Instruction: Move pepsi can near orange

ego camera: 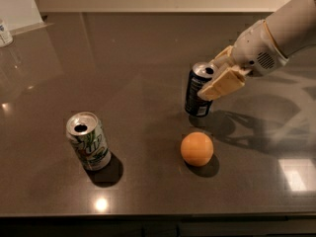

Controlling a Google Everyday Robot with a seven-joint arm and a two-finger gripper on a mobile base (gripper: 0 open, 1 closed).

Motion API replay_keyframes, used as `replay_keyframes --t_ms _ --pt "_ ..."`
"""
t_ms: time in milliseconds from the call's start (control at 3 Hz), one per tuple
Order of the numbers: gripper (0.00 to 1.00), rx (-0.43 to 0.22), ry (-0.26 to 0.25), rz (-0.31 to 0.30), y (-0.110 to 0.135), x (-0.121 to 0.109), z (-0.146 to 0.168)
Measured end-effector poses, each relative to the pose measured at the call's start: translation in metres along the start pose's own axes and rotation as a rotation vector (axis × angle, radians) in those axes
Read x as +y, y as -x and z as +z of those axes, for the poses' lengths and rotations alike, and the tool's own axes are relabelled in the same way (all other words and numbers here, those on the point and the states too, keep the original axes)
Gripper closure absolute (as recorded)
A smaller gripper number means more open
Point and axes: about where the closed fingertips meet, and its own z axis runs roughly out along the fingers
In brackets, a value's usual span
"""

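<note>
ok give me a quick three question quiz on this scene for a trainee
1. Which thing stands left of the round orange fruit?
2. The two-finger gripper, over the right side of the dark grey table, is shut on: A) the orange B) the dark navy-blue aluminium pepsi can C) nothing
3. True or false: the pepsi can touches the orange.

Key:
1. the white-and-green aluminium can
2. B
3. false, a gap shows between them
</note>
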Motion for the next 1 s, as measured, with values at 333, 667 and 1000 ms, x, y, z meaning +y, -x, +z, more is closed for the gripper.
replay_keyframes --t_ms 333,667,1000 --pt "1.0 0.0 0.041 -0.015 0.006 0.016 0.013" --pt "1.0 0.003 0.058 -0.021 0.008 0.024 0.018" --pt "0.82 0.021 0.072 -0.024 0.007 0.033 0.03"
